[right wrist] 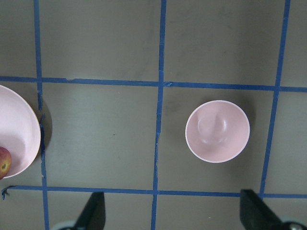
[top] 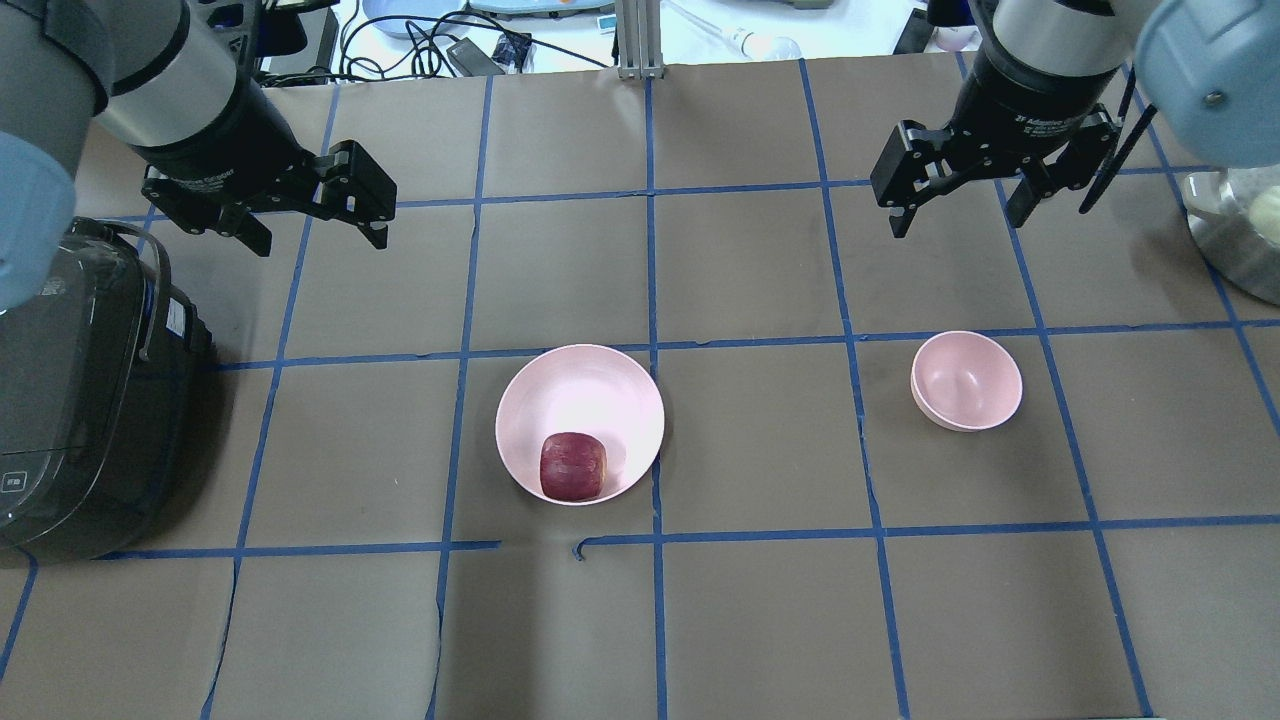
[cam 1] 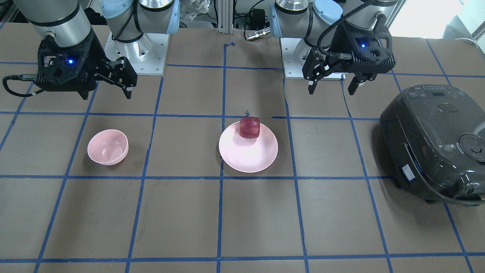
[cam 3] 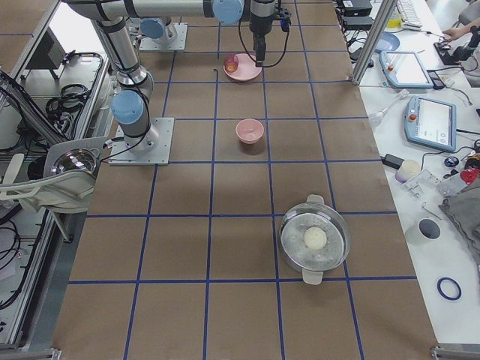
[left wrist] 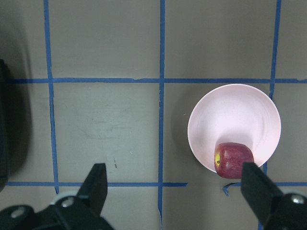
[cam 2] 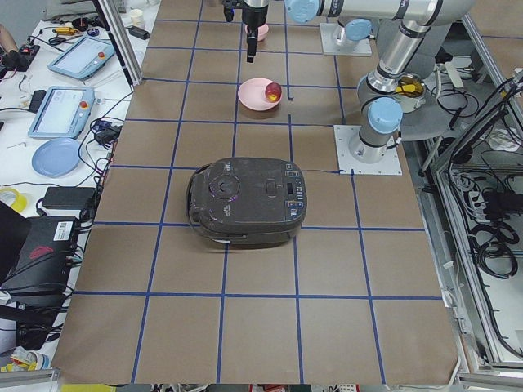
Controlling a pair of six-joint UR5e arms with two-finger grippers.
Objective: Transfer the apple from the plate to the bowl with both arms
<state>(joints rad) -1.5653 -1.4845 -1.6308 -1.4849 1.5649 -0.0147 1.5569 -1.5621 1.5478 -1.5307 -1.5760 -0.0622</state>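
The dark red apple (top: 573,466) lies on the pale pink plate (top: 580,395), at its edge nearest the robot; it shows the same way from the front (cam 1: 249,127) on the plate (cam 1: 248,157). The small pink bowl (top: 966,380) stands empty to the plate's right. My left gripper (top: 320,240) is open and empty, raised, far-left of the plate. Its wrist view shows the apple (left wrist: 233,160) on the plate (left wrist: 235,115). My right gripper (top: 958,222) is open and empty, raised beyond the bowl. Its wrist view shows the bowl (right wrist: 218,131) below.
A dark grey rice cooker (top: 70,400) stands at the table's left side, close under the left arm. A metal pot (top: 1235,230) sits at the right edge. Blue tape lines grid the brown table top.
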